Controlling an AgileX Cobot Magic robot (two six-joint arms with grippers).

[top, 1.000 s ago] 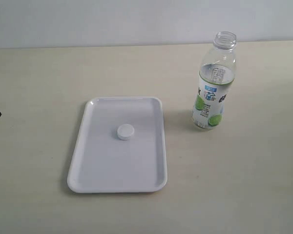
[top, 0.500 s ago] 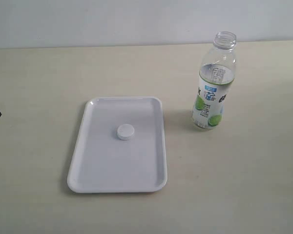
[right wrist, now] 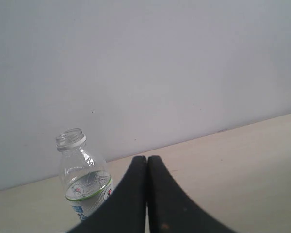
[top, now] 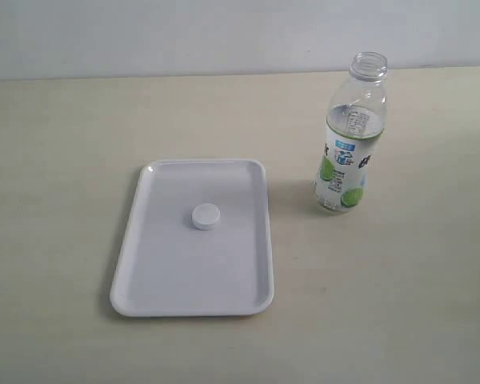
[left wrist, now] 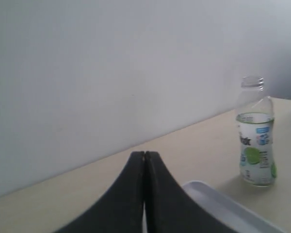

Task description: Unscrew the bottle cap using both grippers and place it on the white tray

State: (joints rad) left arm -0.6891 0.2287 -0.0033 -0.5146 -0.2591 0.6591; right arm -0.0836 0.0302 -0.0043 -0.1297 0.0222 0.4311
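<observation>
The white bottle cap [top: 206,217] lies flat near the middle of the white tray [top: 152,280]. To the tray's right the clear bottle [top: 349,136] stands upright with its neck open. No gripper shows in the exterior view. In the left wrist view my left gripper [left wrist: 145,154] is shut with nothing in it, well back from the bottle [left wrist: 255,145] and the tray's corner [left wrist: 218,201]. My right gripper [right wrist: 147,158] is shut and empty too, with the bottle [right wrist: 82,179] standing beyond it.
A pale beige table [top: 400,296] carries the tray and bottle. A plain light wall [top: 184,36] runs along its far edge.
A dark piece of the left arm at the exterior view's left edge has drawn out of sight. Bottle, cap and tray have not moved.
</observation>
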